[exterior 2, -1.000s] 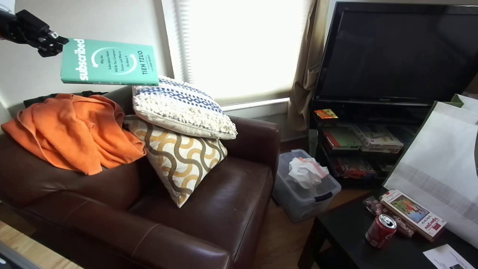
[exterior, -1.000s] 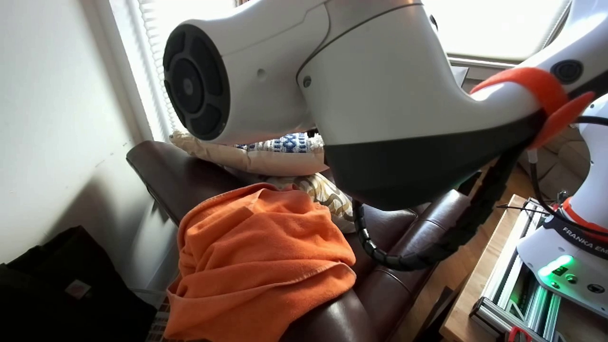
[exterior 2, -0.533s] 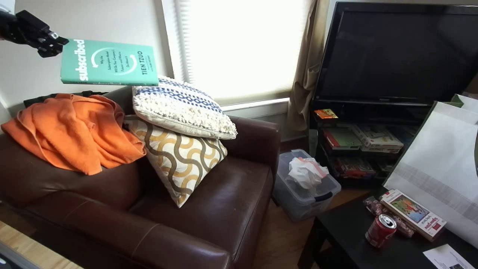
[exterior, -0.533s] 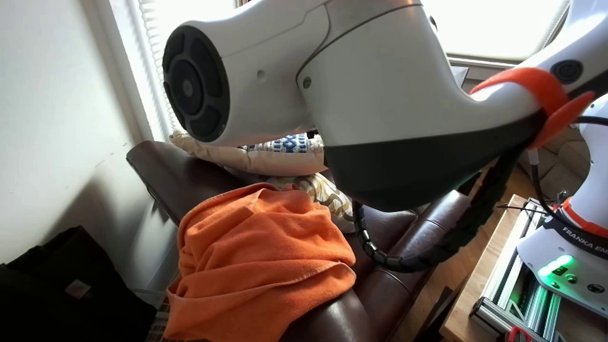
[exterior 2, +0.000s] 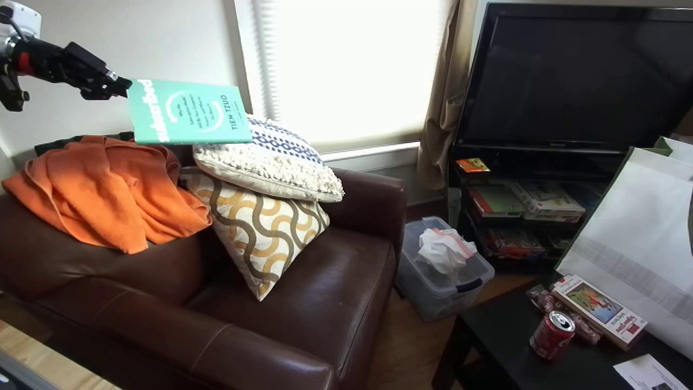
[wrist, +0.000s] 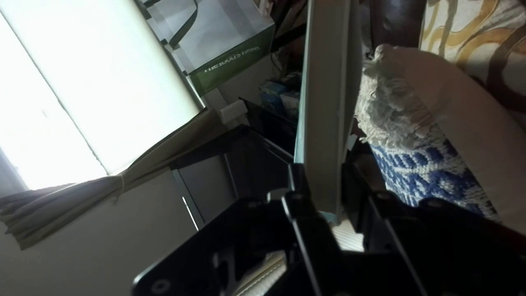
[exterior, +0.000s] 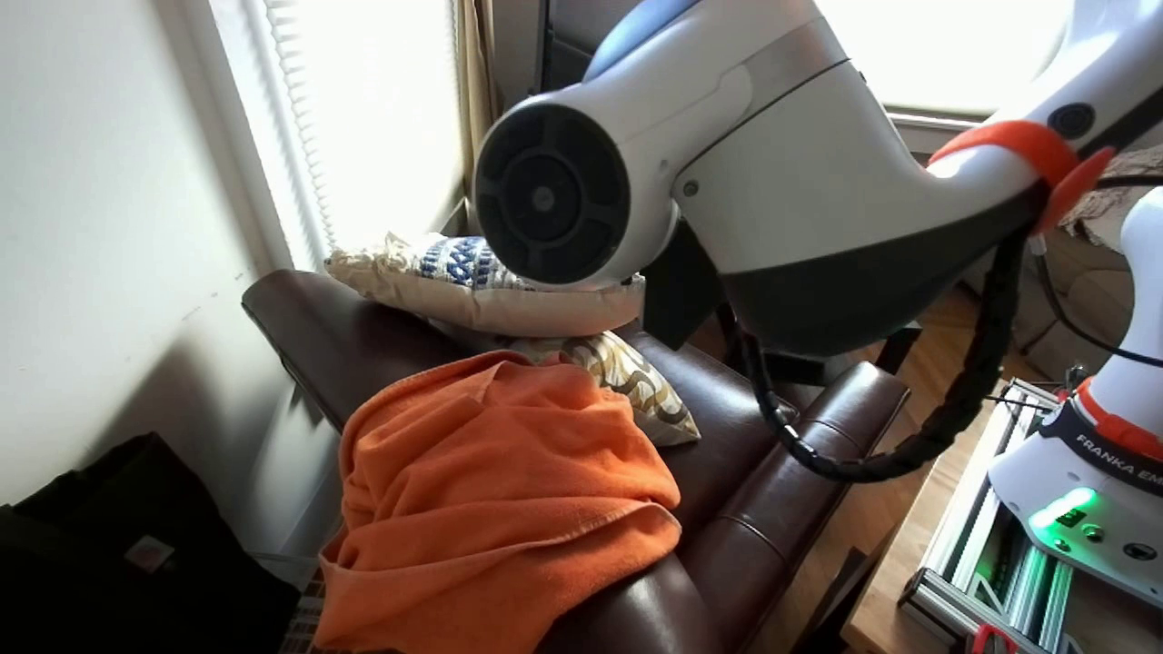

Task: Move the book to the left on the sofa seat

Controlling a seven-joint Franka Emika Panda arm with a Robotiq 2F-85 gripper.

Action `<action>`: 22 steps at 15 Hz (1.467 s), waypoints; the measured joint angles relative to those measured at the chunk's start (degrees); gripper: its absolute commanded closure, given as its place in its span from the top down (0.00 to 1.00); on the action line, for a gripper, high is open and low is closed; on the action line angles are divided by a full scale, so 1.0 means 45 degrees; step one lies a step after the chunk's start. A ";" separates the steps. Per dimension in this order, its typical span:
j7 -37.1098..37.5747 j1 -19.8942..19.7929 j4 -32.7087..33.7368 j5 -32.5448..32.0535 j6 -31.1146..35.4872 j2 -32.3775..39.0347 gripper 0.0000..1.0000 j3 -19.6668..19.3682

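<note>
The book (exterior 2: 189,112) is a flat teal-green hardcover titled "subscribed", held in the air above the back of the sofa, partly in front of the blue-and-white pillow. My gripper (exterior 2: 125,88) is shut on its left end. In the wrist view the gripper fingers (wrist: 322,168) stand on either side of the book's page edge (wrist: 324,102). The brown leather sofa seat (exterior 2: 319,287) lies lower and to the right; the sofa also shows in an exterior view (exterior: 772,518). There, a dark flat shape (exterior: 681,291) shows beside the arm's wrist; I cannot tell if it is the book.
An orange blanket (exterior 2: 108,195) drapes over the sofa back. A blue-and-white pillow (exterior 2: 270,162) rests on a wavy-patterned pillow (exterior 2: 265,227) leaning on the seat. A plastic bin (exterior 2: 444,281), a black table (exterior 2: 498,336) with a can, and a TV (exterior 2: 574,81) stand to the right.
The gripper and book have moved right and down in an exterior view, and the book now overlaps the blue-and-white pillow more. The arm has shifted right in both exterior views.
</note>
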 measured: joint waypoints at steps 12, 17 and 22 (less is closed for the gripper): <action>0.4625 -0.4743 -0.8225 0.4537 0.2721 -0.2904 0.26 0.2785; 0.4842 -0.5204 -0.8384 0.4529 0.2814 -0.3043 0.06 0.3152; 0.5329 -0.6315 -0.7647 0.3397 0.1776 -0.2986 0.06 0.3516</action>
